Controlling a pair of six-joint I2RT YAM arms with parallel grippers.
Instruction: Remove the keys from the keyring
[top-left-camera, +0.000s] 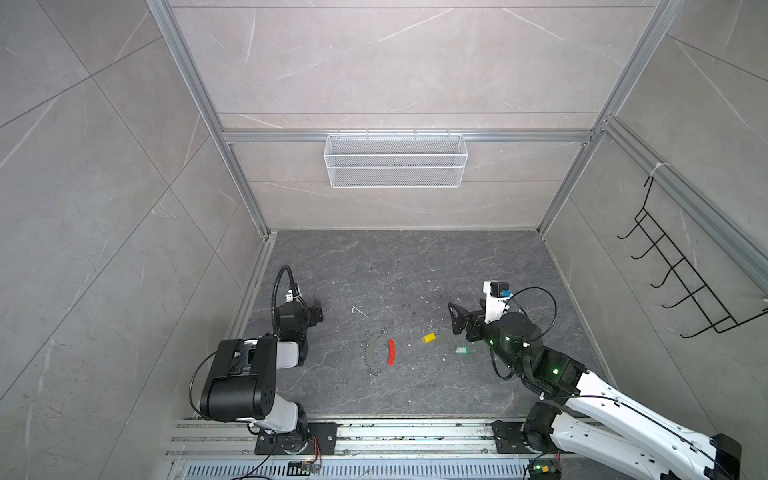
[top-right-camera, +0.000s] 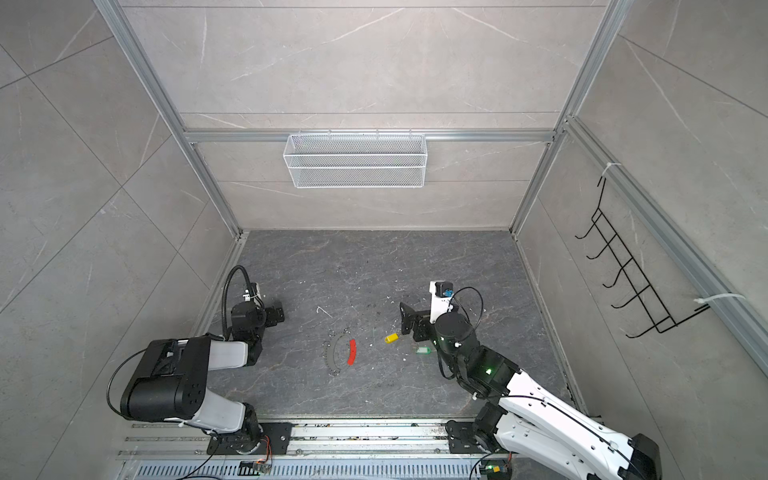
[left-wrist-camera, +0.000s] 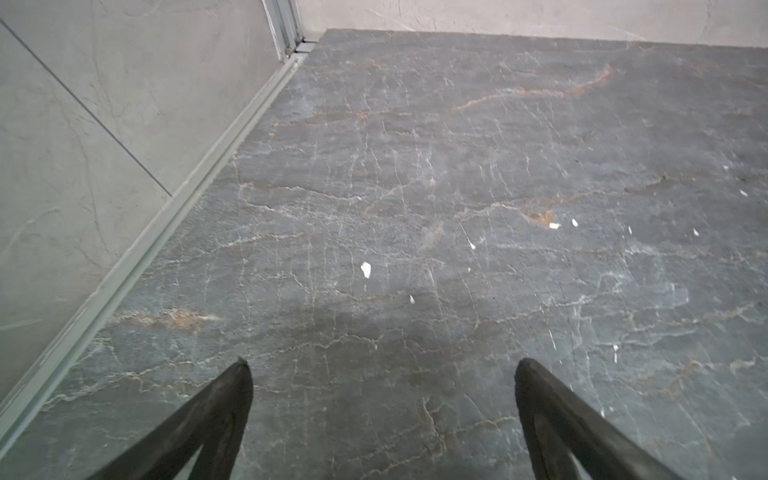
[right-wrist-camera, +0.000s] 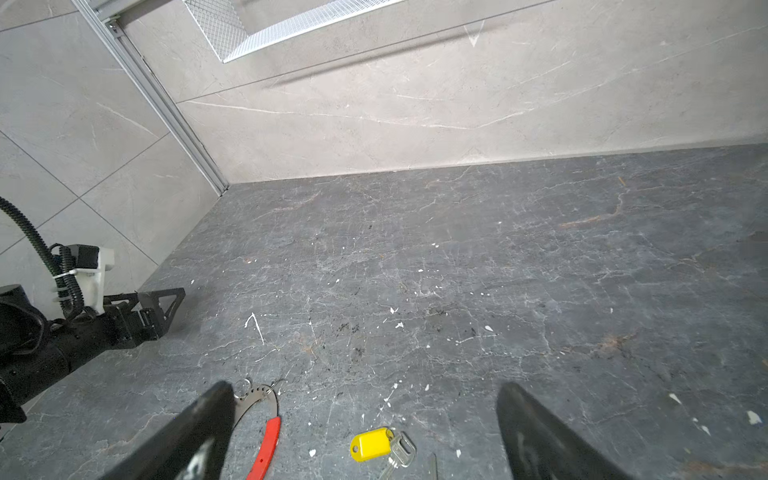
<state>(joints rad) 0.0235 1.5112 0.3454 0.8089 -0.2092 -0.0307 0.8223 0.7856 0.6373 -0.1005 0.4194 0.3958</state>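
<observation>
Keys: two, both lay loose on the tabletop (top-left-camera: 374, 270), right of centre and off the band.
Yellow-headed key (top-left-camera: 429, 338): lay right of the keyring and well apart from it; showed in the right wrist view between the two spread fingers, close under the camera, with the blade running out of the picture.
Green-headed key (top-left-camera: 462, 350): lay further right and slightly nearer, just beside the right arm; looked small and faint, blade too small to make out.
Keyring (top-left-camera: 376, 353): lay flat near the middle of the tabletop, a grey holed band in a curve, with the red segment (top-left-camera: 391, 352) on its right side; carried no key in any view.
Left gripper (left-wrist-camera: 380, 368): jaws spread wide with nothing between them; sat at the far left beside the wall, well apart from keyring and keys, facing bare tabletop.
Right gripper (right-wrist-camera: 365, 388): jaws spread wide, pinched nothing; hung well above the tabletop, near the yellow-headed key, on its far right.
Done, as judged: both keys off the keyring, each set down apart from it, neither one held.
Left, as judged: nothing of the removal itself; at most a pull-back of the right arm from the keys.
</observation>
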